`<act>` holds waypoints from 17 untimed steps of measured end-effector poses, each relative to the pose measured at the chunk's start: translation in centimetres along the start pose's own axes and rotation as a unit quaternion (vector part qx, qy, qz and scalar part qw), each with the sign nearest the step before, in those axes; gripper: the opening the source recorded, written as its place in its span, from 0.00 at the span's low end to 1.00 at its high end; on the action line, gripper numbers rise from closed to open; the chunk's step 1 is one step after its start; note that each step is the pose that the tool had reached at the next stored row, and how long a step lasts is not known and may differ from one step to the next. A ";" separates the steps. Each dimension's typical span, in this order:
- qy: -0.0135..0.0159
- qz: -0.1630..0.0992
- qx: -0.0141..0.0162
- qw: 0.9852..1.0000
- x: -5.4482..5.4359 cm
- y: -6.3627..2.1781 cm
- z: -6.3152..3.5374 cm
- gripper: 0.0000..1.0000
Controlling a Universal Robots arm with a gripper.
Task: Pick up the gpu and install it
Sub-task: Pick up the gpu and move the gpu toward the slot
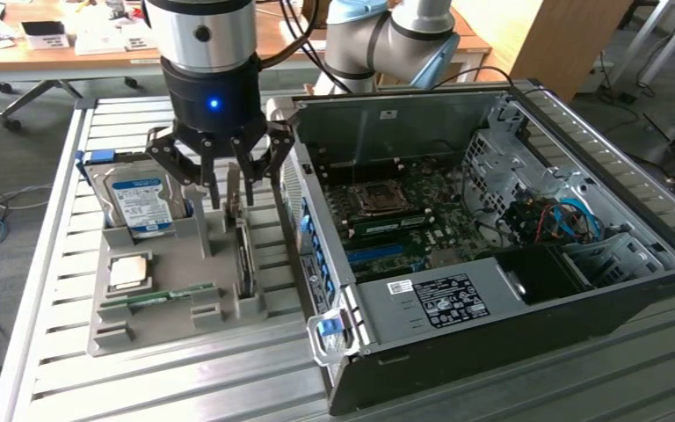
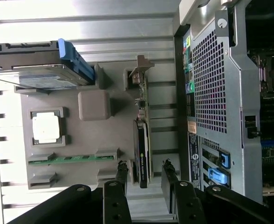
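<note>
soft, even daylight in the exterior view; the computer case (image 1: 490, 352) darkens inside toward four o'clock. in the wrist view the slatted table (image 2: 81, 28) glares white, the gpu (image 2: 140, 154) shadowed.

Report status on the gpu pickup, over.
Open gripper over gpu, no contact. It stands on edge in grey tray. Hard drive apart; computer case open.

Items by count: one grey moulded parts tray (image 2: 81, 135); one silver hard drive with blue-white label (image 1: 141, 200); one square silver processor chip (image 1: 127, 271); one long thin green memory stick (image 1: 159, 296); one gpu (image 2: 141, 158), a green circuit card with black cooler; one open black computer case (image 1: 526, 343); one black-fingered gripper (image 1: 226, 189); one slatted metal table (image 1: 103, 387).
</note>
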State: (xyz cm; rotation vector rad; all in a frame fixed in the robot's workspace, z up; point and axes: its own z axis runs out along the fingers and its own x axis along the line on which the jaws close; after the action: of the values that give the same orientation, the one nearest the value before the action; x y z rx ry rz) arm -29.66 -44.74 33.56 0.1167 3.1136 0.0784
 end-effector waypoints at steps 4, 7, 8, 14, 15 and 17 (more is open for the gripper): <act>0.000 0.000 0.000 1.000 0.0 -0.01 0.25 0.43; 0.000 0.000 0.000 1.000 0.0 -0.02 0.28 0.43; 0.000 0.000 0.000 1.000 0.0 -0.01 0.28 0.43; 0.000 0.000 0.000 1.000 0.0 -0.03 0.50 0.43; 0.000 0.000 0.000 1.000 0.0 -0.03 0.59 0.43; 0.000 0.000 0.000 1.000 0.0 -0.04 0.78 0.43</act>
State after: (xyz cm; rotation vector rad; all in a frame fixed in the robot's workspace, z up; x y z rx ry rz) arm -29.66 -44.74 32.78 0.1167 3.1136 0.0785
